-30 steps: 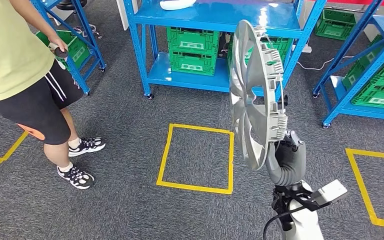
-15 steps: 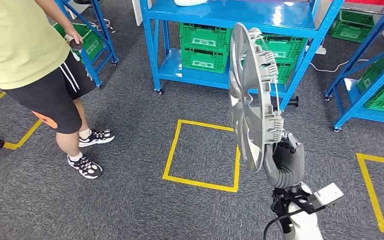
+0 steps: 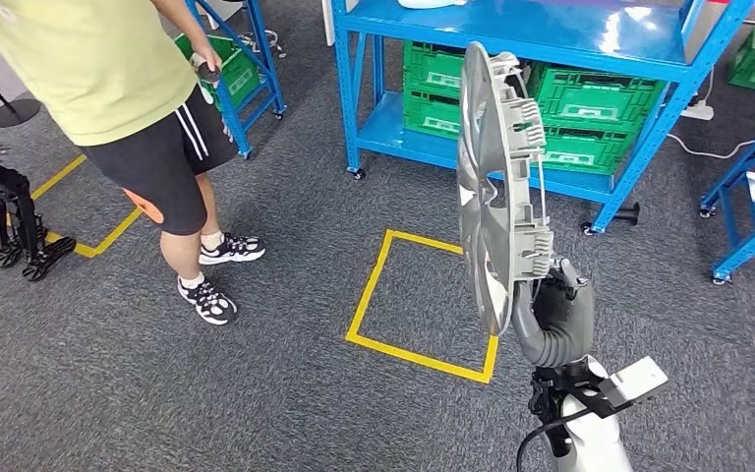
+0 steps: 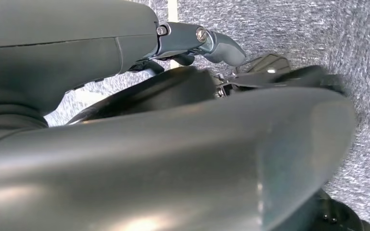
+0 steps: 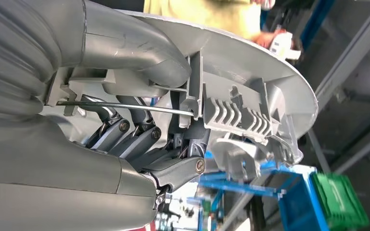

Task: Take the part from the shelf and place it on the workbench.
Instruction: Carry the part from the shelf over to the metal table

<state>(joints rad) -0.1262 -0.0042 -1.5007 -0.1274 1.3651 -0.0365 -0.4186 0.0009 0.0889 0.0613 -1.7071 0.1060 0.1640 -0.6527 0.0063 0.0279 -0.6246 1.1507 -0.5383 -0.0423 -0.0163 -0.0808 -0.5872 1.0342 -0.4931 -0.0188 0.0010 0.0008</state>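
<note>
A: In the head view, our right hand (image 3: 553, 313) grips the big round silver-grey plastic wheel cover (image 3: 496, 187) by its lower rim and holds it upright on edge over the grey carpet. Against a second ago the whole scene has slid sideways, so we are turning, not the shelving.

B: So the part is off the shelf and we are carrying it; no workbench is in sight yet. The blue steel shelf unit (image 3: 551, 34) holds green slotted plastic crates (image 3: 590, 108) on its lower level, but we cannot see inside them.

A: A person in a yellow shirt and black shorts (image 3: 123, 88) stands beside the yellow taped floor square (image 3: 423, 300).

B: Left wrist view: our left hand (image 4: 200, 41) hangs over the carpet; we cannot tell how its fingers lie.

A: Right wrist view: the fingers (image 5: 139, 134) hook behind the cover's ribbed back and the thumb presses its rim.
</note>
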